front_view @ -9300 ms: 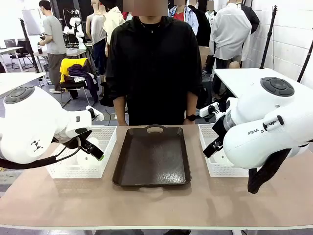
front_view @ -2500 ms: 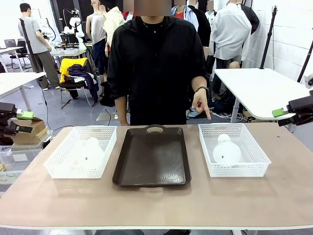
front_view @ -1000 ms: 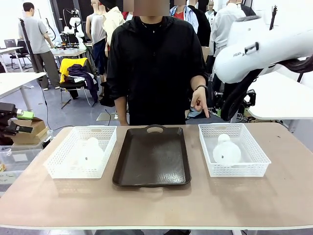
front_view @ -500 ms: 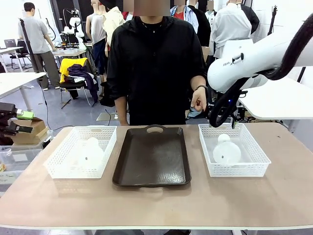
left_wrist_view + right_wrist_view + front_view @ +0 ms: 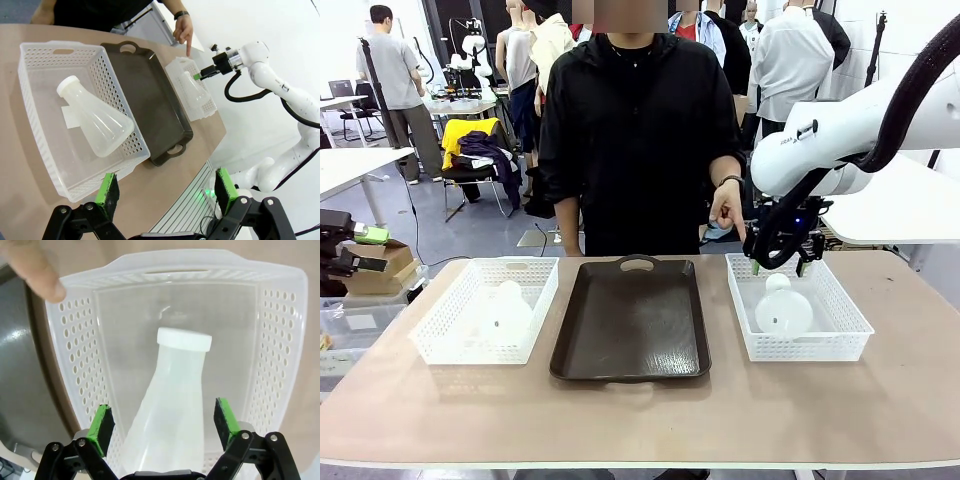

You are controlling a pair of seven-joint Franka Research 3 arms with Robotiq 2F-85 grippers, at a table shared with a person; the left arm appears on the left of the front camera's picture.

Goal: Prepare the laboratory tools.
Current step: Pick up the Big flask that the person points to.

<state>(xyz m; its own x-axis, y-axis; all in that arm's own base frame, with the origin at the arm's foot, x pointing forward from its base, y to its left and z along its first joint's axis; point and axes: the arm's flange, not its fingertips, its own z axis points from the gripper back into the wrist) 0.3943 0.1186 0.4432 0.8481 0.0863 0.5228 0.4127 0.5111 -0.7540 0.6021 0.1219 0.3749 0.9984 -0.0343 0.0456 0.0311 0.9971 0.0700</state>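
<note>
Two frosted white conical flasks lie on their sides, one in each white lattice basket. The right flask point(image 5: 783, 311) point(image 5: 175, 390) is in the right basket point(image 5: 850, 322), neck toward the person. My right gripper point(image 5: 783, 259) point(image 5: 163, 426) hangs open just above it, green pads point(image 5: 101, 426) either side of its body without touching. The left flask point(image 5: 500, 314) point(image 5: 96, 122) rests in the left basket point(image 5: 432, 340) point(image 5: 31, 50). My left gripper point(image 5: 364, 250) point(image 5: 165, 192) is open and empty, off the table's left end.
A dark brown tray point(image 5: 630, 322) point(image 5: 150, 100) lies between the baskets. The person stands at the far side, one hand point(image 5: 728, 212) point(image 5: 185, 31) pointing down at the right basket's far left corner; the fingertip point(image 5: 37, 272) is near the rim point(image 5: 175, 265).
My right arm has moved across, bringing its gripper over the right basket and flask. The left arm has moved up and away, and the person's hand is now pointing.
</note>
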